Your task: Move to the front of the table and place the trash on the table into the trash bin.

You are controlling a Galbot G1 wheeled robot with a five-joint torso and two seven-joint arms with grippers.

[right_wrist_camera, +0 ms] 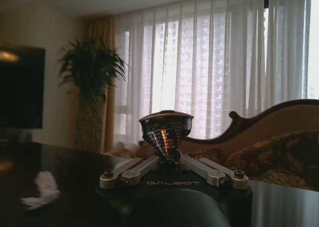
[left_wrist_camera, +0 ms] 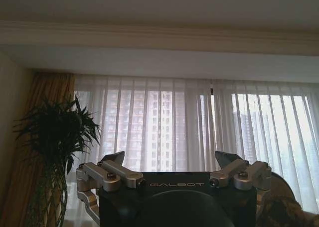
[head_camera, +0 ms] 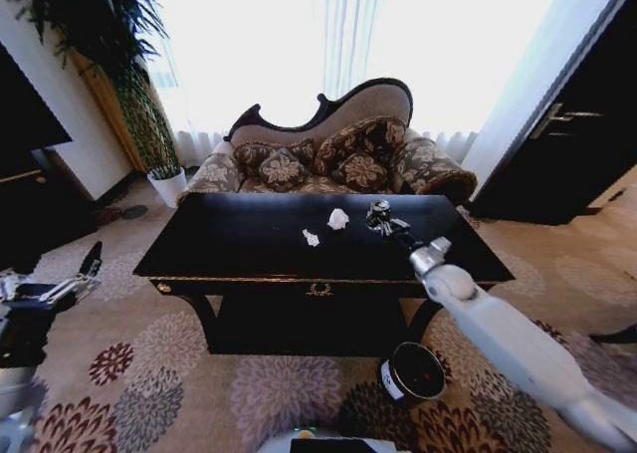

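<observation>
Over the table (head_camera: pixel 249 244), toward its right rear, your right gripper (head_camera: pixel 379 217) is clamped on a small dark, shiny item (right_wrist_camera: pixel 166 131). In the right wrist view the item sits pinched between the fingers (right_wrist_camera: pixel 130 169), flared end up, narrow end down at the pinch point. Whether it rests on the tabletop or is lifted clear, you cannot tell.

Two paper wads lie on the top just left of that gripper: one (head_camera: pixel 338 218) near mid-rear, a smaller one (head_camera: pixel 311 238) a little closer to you. They sit close together but apart. One wad (right_wrist_camera: pixel 42 189) also shows in the right wrist view, on the dark glossy surface beside the gripper.

The bin (head_camera: pixel 413 372) stands on the carpet (head_camera: pixel 149 373) in front of the table, below its right front corner, under your right arm (head_camera: pixel 518 348). Its white label faces left-front; the opening faces up.

The right arm reaches from lower right diagonally across the table's front edge to the item.

Your left gripper (head_camera: pixel 75 279) is parked well left of the table, off its front-left corner, above the carpet. In the left wrist view its fingers (left_wrist_camera: pixel 110 173) stand wide apart with nothing between them, pointed at the curtains (left_wrist_camera: pixel 199 127).

Behind the table is a patterned sofa (head_camera: pixel 328 159); a plant (head_camera: pixel 109 35) stands at rear left.
</observation>
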